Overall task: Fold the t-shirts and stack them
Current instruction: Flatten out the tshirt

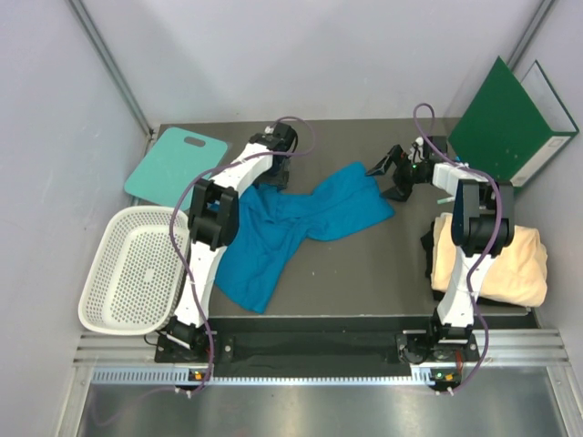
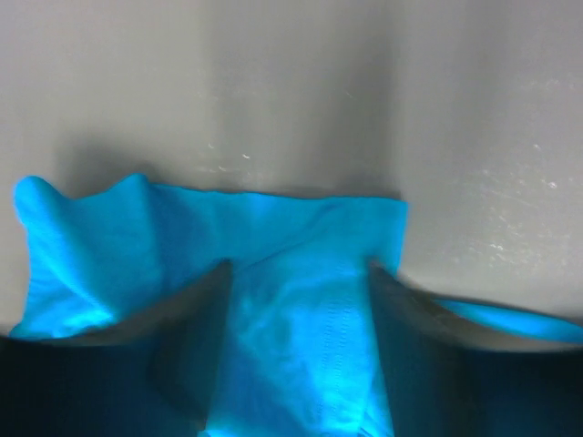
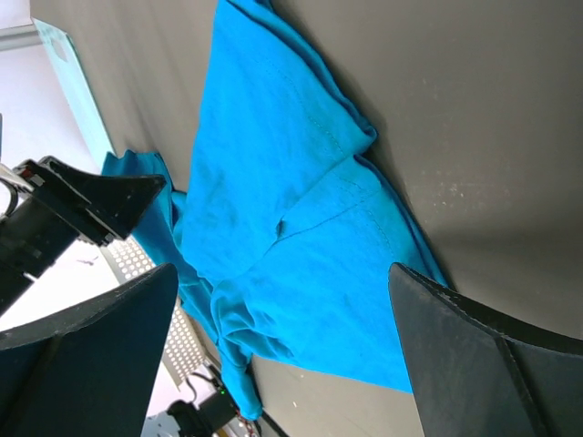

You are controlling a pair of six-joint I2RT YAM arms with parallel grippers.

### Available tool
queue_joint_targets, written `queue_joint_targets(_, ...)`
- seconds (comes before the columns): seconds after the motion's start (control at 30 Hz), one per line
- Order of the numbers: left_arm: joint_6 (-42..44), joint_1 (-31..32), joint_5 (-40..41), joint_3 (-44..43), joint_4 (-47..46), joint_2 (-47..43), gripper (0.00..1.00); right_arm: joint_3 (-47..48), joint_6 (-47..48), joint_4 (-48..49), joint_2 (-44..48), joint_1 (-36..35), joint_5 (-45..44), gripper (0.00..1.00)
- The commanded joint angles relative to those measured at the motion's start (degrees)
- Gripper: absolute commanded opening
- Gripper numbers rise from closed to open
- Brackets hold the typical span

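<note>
The blue t-shirt [image 1: 301, 228] lies crumpled and spread across the middle of the table [image 1: 383, 264], not yet flat, while the cream t-shirt [image 1: 510, 259] rests as a folded bundle at the near right edge, beside the base of the right arm. The step in hand looks like taking the 2 far corners of the blue shirt so that it can be stretched out before folding. The left gripper [image 2: 299, 269] is low over the far left edge of the cloth; its fingers [image 2: 196, 328] stand partly apart with a band of blue fabric lying between them, and I see no firm pinch on it. The right gripper [image 1: 387, 180] hovers just beside the far right corner of the shirt, with fingers widely spread and nothing between them. To do this well, I think the left gripper should close only on the hem, in 1 layer, and not on a thick bunch. The right one should come down onto the corner edge and pinch it in the same way. Then both arms should pull apart evenly, so that the cloth opens without dragging toward the teal board [image 1: 173, 164] or the basket [image 1: 127, 269].
</note>
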State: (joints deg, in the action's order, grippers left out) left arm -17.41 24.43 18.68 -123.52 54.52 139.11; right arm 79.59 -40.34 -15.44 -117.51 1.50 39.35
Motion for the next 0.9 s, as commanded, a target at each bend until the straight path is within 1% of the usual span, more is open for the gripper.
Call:
queue_joint_targets(0.0, -0.9, -0.3, -2.2, 0.0, 0.0, -2.2, 0.73, 1.5, -0.4, 2.3, 1.2, -0.6, 1.3, 0.98)
queue_joint_targets(0.03, -0.9, -0.3, -2.3, 0.0, 0.0, -2.3, 0.75, 1.3, -0.3, 2.4, 1.3, -0.6, 1.3, 0.98)
queue_joint_targets(0.1, -0.9, -0.3, -2.3, 0.4, -0.5, -2.3, 0.75, 1.1, -0.3, 2.5, 1.3, -0.6, 1.2, 0.98)
queue_joint_targets(0.27, -0.5, -0.3, -2.5, -1.4, -0.2, -0.5, 0.71, 0.4, -0.4, 2.8, 1.3, -0.6, 1.2, 0.98)
queue_joint_targets(0.37, -1.1, -0.3, -5.0, -2.0, -0.5, -0.4, 0.68, 0.3, -0.3, 2.8, 1.3, -0.6, 1.3, 0.99)
queue_joint_targets(0.43, -1.7, -0.3, -5.7, -1.5, -1.2, -2.1, 0.67, 0.4, -0.3, 2.9, 1.3, -0.6, 1.3, 0.99)
queue_joint_targets(0.57, -1.8, -0.3, -5.2, 2.4, -5.3, -5.2, 0.64, 0.4, -0.4, 3.0, 1.1, -0.7, 1.4, 0.99)
queue_joint_targets(0.7, -1.7, -0.2, -5.4, 3.7, -6.3, -5.2, 0.65, 0.5, -0.4, 3.0, 0.8, -0.6, 1.7, 0.99)
queue_joint_targets(0.87, -2.5, -0.2, -6.7, 1.4, -2.9, -1.9, 0.72, 0.7, -0.3, 3.0, 0.5, -0.7, 2.0, 0.99)
